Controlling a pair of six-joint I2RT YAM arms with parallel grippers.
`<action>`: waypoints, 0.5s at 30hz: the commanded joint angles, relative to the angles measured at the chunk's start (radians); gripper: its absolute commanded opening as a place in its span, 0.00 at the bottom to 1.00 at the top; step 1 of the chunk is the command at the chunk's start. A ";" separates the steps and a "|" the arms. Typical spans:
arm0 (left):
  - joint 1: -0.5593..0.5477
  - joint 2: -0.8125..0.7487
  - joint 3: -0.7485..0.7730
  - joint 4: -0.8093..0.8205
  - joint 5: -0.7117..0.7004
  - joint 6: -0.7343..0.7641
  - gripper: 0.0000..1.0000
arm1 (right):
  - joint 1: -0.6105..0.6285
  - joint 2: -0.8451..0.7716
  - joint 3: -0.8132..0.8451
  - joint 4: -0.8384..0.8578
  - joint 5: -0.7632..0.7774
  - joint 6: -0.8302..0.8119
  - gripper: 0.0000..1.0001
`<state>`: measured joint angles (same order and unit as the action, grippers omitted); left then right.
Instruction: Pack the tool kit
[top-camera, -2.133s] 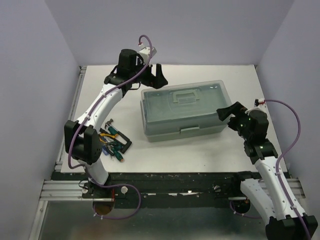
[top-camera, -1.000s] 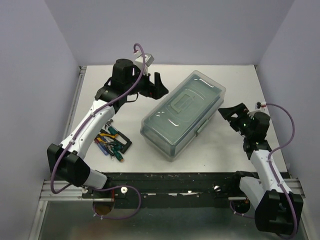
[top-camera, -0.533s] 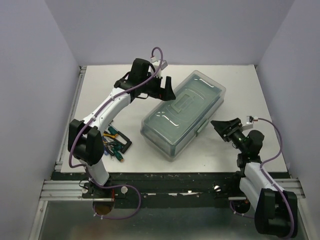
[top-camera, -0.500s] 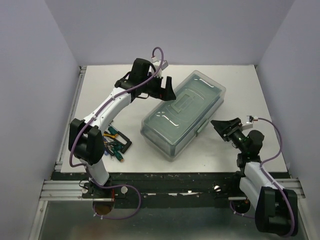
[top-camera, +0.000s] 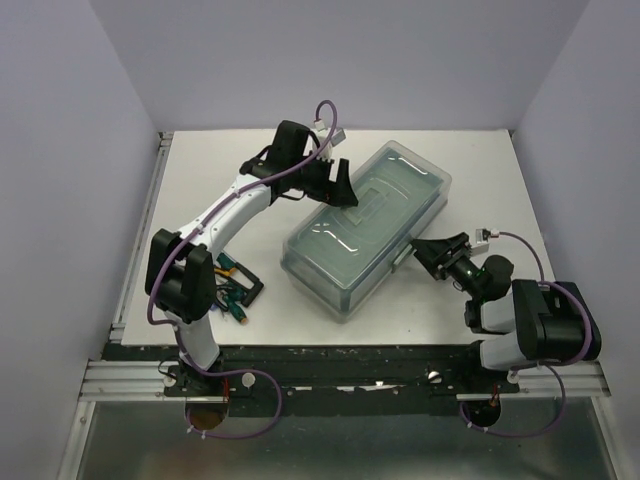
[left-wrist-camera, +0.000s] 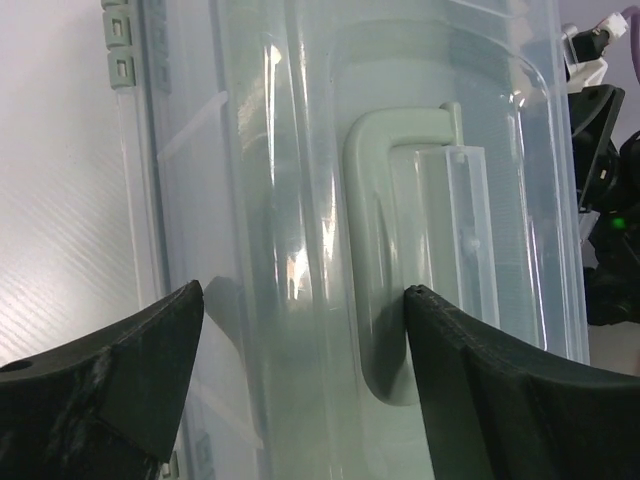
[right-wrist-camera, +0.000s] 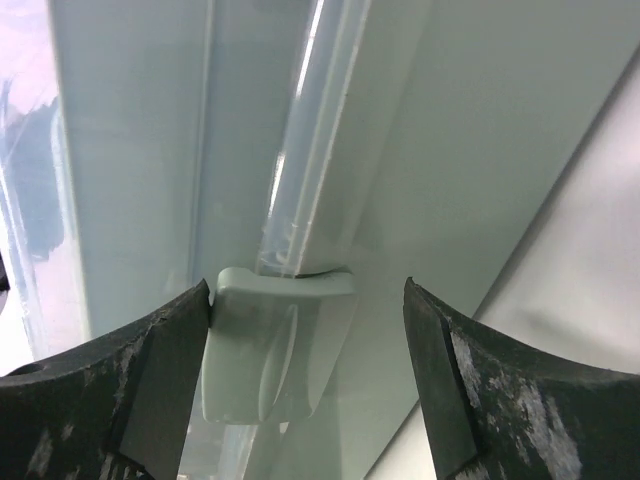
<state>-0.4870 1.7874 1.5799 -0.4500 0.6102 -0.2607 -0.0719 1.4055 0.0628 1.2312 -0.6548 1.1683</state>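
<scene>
So, right gripper: wide open and holding nothing; its two fingers sit one on each side of the latch.
Which way: the latch is straight ahead of the right gripper and very close; it is hard to tell if they touch.
Toolbox: shut, in the middle of the table; its long way runs slanted, from near-left to far-right, and the latch side faces the right arm.
Left gripper: also wide open and empty; it hangs above the clear lid, with the green handle right under it.
Nearer arm: the right one is nearer the latch, so opening it looks like its job; the left one is nearer the handle.
Loose tools: in a small pile by the left arm's elbow, well apart from the box, not packed yet.
Hard to see: the pile is partly behind the left arm, so each tool cannot be named; the lid is cloudy, so what is inside the box is unclear.
</scene>
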 joint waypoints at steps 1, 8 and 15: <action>-0.015 0.021 -0.035 0.016 0.008 0.008 0.76 | 0.043 0.081 -0.072 0.260 0.000 -0.013 0.83; -0.019 0.020 -0.096 -0.033 -0.127 0.021 0.20 | 0.058 0.061 -0.070 0.261 -0.003 -0.018 0.88; -0.019 0.033 -0.165 -0.049 -0.184 0.035 0.06 | 0.098 0.018 -0.070 0.261 0.030 -0.016 0.90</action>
<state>-0.4999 1.7477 1.5078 -0.3534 0.5690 -0.2558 -0.0139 1.4563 0.0578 1.3155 -0.6521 1.1770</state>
